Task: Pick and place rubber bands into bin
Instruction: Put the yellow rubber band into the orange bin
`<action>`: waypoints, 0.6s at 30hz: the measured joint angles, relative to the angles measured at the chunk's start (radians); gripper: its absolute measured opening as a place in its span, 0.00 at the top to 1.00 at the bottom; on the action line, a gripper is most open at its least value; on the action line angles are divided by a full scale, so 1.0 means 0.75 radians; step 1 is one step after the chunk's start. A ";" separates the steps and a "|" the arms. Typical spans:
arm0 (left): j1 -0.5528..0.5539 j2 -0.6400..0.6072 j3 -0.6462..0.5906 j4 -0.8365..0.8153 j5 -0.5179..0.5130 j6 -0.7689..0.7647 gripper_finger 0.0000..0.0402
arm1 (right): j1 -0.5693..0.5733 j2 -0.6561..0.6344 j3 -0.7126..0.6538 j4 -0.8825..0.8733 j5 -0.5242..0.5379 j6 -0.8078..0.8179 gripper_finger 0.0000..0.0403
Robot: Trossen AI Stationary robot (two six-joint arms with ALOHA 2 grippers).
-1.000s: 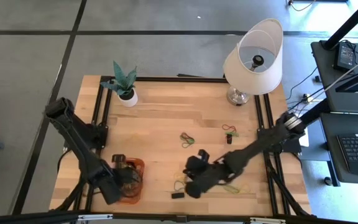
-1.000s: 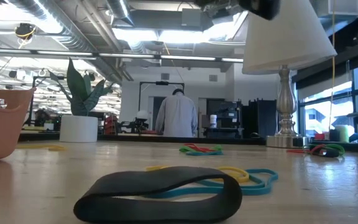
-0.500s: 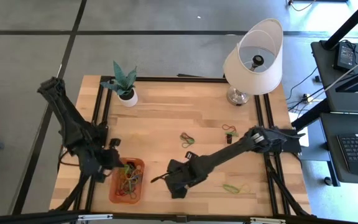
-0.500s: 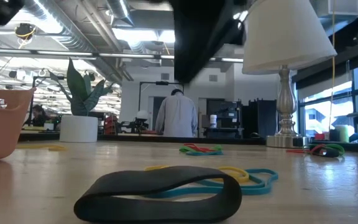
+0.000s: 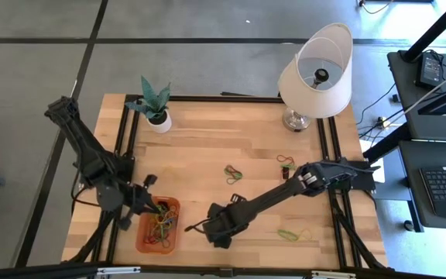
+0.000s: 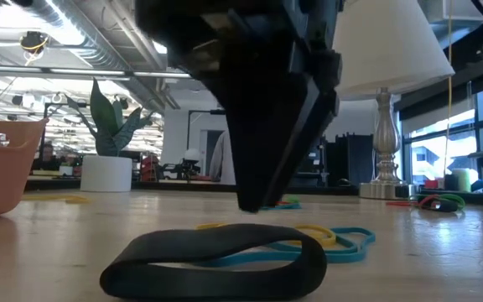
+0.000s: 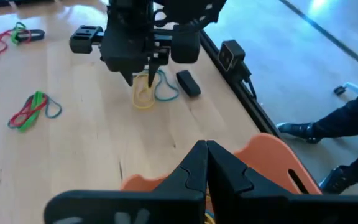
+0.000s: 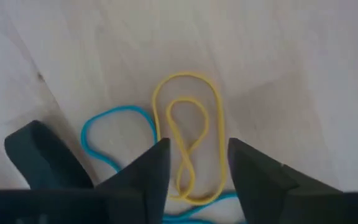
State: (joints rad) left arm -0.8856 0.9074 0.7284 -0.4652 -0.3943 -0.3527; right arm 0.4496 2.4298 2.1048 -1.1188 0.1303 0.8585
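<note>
I had R gripper, jaws open, over thin yellow rubber-band loop on wooden surface. L gripper jaws closed, empty, above shallow orange plastic bin. Risk: adjacent blue band gets snagged too.

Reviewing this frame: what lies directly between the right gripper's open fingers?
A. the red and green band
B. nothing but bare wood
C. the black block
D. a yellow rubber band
D: in the right wrist view the yellow rubber band lies on the table between the right gripper's open fingers.
</note>
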 joint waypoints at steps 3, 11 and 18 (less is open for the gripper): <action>0.000 0.032 0.000 -0.001 0.001 -0.002 1.00 | 0.000 0.031 0.000 0.004 0.000 0.001 0.55; 0.000 0.121 0.000 0.000 -0.024 -0.128 1.00 | 0.002 0.076 0.007 0.007 0.002 0.039 0.77; 0.000 0.156 0.000 0.073 -0.196 -0.191 0.98 | 0.002 0.036 -0.006 -0.003 0.038 0.115 0.97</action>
State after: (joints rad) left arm -0.8860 1.0241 0.7284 -0.4105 -0.5415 -0.4958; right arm 0.4507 2.4566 2.1004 -1.1213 0.1590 0.9447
